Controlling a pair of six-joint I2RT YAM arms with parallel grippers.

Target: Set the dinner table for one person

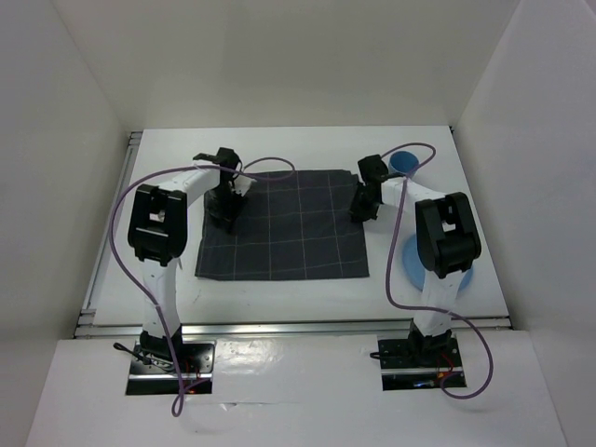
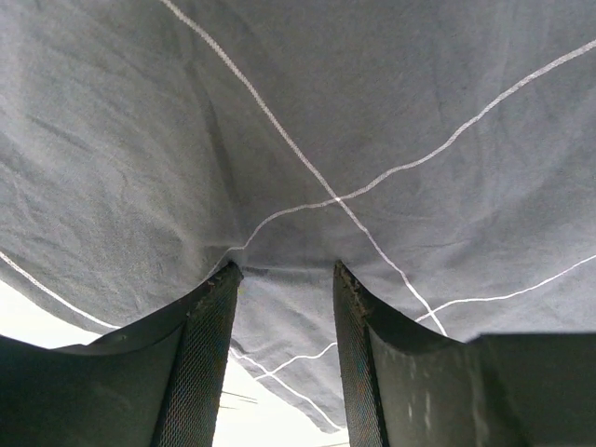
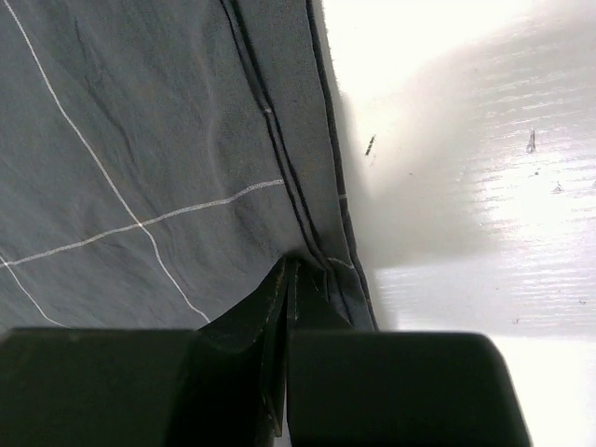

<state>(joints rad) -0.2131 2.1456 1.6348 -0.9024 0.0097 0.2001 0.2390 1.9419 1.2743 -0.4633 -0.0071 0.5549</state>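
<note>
The dinner table (image 1: 279, 300) is a flat white top with aluminium rails (image 1: 279, 327) along its near and left edges, closed in by white walls (image 1: 56, 140); it fills the middle of the overhead view, beyond the two arm bases. A dark grey checked cloth (image 1: 289, 228) lies spread on its centre, slightly skewed to the table's edges. The left gripper (image 2: 284, 277) is down at the cloth's left border. Its wrist camera shows the two fingers (image 2: 209, 358) standing apart with their tips against the fabric. Cloth spans the gap between them and creases fan out from the tips. The cloth's edge and a strip of white table show below. The right gripper (image 3: 290, 276) is at the cloth's right border. Its fingers are drawn together, with no gap visible, and are pinched on the stitched hem, which puckers at the tips. Bare table lies immediately to the right of that hem. A small blue cup (image 1: 402, 163) stands on the table beyond the right arm, clear of the cloth's far right corner. A pale blue plate (image 1: 406, 265) lies flat on the right side of the table, just off the cloth's near right corner and partly hidden under the right arm's upper link. A purple cable (image 1: 126, 200) loops along each arm.
</note>
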